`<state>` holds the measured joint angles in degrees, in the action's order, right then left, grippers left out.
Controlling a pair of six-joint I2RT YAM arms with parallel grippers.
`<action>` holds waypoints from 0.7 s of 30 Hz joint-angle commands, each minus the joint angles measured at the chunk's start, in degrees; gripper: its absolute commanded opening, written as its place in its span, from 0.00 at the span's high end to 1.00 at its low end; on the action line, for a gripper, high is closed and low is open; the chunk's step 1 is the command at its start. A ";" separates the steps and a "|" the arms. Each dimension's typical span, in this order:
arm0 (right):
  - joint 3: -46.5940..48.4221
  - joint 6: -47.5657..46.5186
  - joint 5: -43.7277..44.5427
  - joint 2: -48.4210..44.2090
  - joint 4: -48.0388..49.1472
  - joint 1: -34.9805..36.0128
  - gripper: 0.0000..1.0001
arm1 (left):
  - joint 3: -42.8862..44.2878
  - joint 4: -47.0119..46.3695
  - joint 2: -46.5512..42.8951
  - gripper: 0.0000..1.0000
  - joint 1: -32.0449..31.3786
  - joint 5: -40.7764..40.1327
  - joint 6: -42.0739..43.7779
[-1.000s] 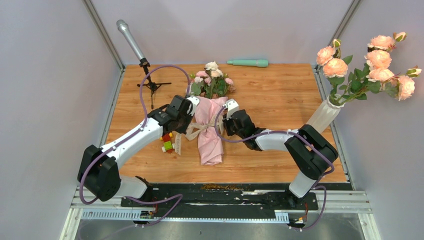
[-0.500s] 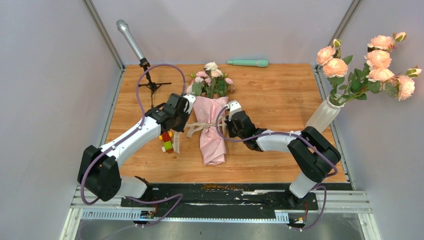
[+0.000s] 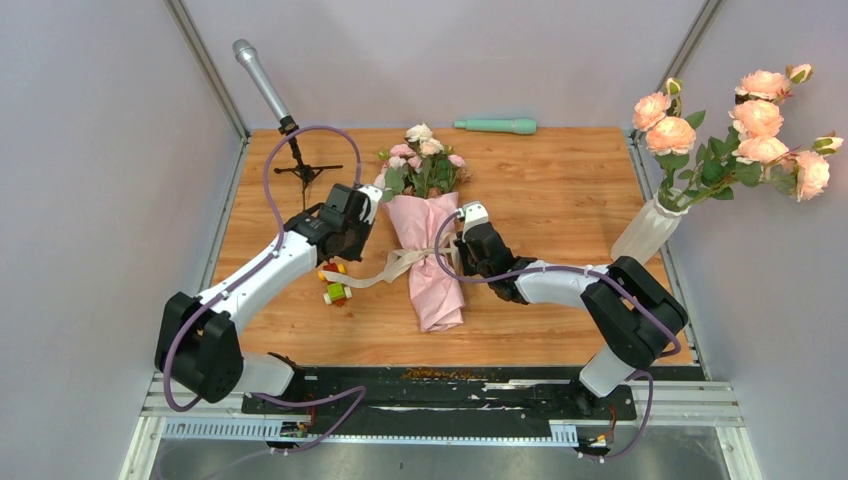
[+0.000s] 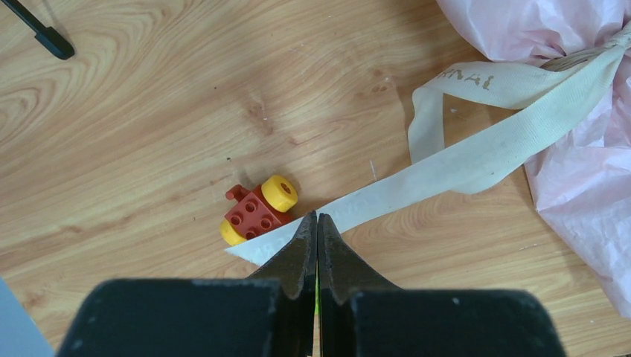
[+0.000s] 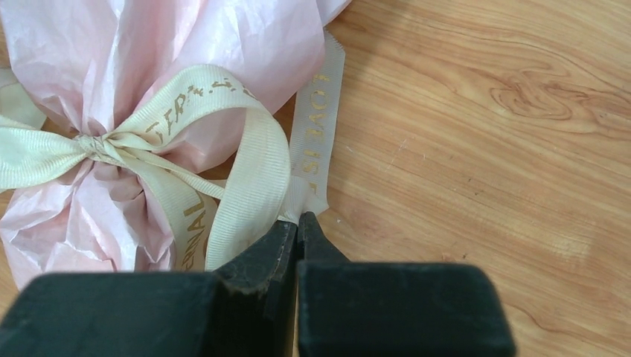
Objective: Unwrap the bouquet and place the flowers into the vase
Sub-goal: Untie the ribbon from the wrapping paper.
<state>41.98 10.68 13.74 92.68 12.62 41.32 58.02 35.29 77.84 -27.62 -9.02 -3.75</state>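
Note:
The bouquet (image 3: 432, 262) lies mid-table in pink crinkled paper (image 5: 149, 52), with its flowers (image 3: 422, 162) pointing to the far side. A cream ribbon (image 3: 385, 268) is knotted round its middle (image 5: 93, 143). My left gripper (image 3: 343, 258) (image 4: 318, 220) is shut and empty above one ribbon end, which lies loose from the knot out to the left (image 4: 476, 160). My right gripper (image 3: 455, 248) (image 5: 298, 217) is shut on the other ribbon tail (image 5: 316, 134), just right of the paper. The white ribbed vase (image 3: 645, 232) stands at the right edge of the table.
Large peach-orange roses (image 3: 745, 135) on leafy branches fill the vase. A red and yellow toy brick (image 4: 257, 210) (image 3: 335, 290) lies just beside the left fingertips. A microphone on a stand (image 3: 268, 88) is at the back left, and a mint-green cylinder (image 3: 497, 125) lies along the back edge.
My left gripper has pulled its ribbon end out to the left, and that strand now lies loose. The bouquet has shifted slightly right and my right gripper has moved with it.

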 commanded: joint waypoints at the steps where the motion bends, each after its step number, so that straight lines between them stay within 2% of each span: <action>1: -0.56 1.42 2.94 -2.52 -1.10 -0.19 1.00 | -0.14 -0.30 -2.26 1.00 0.28 0.67 -0.45; 5: -0.59 1.09 1.24 -3.48 -1.26 -0.19 1.00 | -0.46 -1.68 -2.57 1.00 0.31 6.49 0.54; 6: -0.58 0.96 0.33 -3.66 -1.08 -0.18 1.00 | -0.63 -2.01 -2.66 0.92 0.29 10.52 1.12; 7: -0.58 1.01 -0.68 -3.89 -0.91 -0.19 1.00 | -1.07 -2.89 -2.58 0.80 0.28 12.10 1.29; 9: -0.63 0.94 -1.99 -4.44 -0.56 -0.23 1.00 | -1.65 -3.96 -1.52 0.64 0.33 16.10 1.75; 11: -0.60 0.85 -2.72 -4.56 -0.41 -0.19 1.00 | -1.33 -3.79 0.91 0.55 0.29 20.09 2.27; 14: -0.60 0.96 -3.74 -4.16 0.11 -0.19 1.00 | -0.42 -3.61 4.40 0.49 0.28 25.02 3.01; 18: -1.17 1.27 -6.12 -3.74 1.78 -0.19 1.00 | -0.76 -5.55 6.61 0.33 0.28 28.45 3.64; 21: -1.56 1.19 -7.01 -3.50 2.74 -0.28 1.00 | -0.93 -6.68 8.62 0.28 0.28 30.92 3.25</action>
<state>41.06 11.16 9.19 89.89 11.64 41.25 56.71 31.97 85.45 -27.55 15.88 -1.15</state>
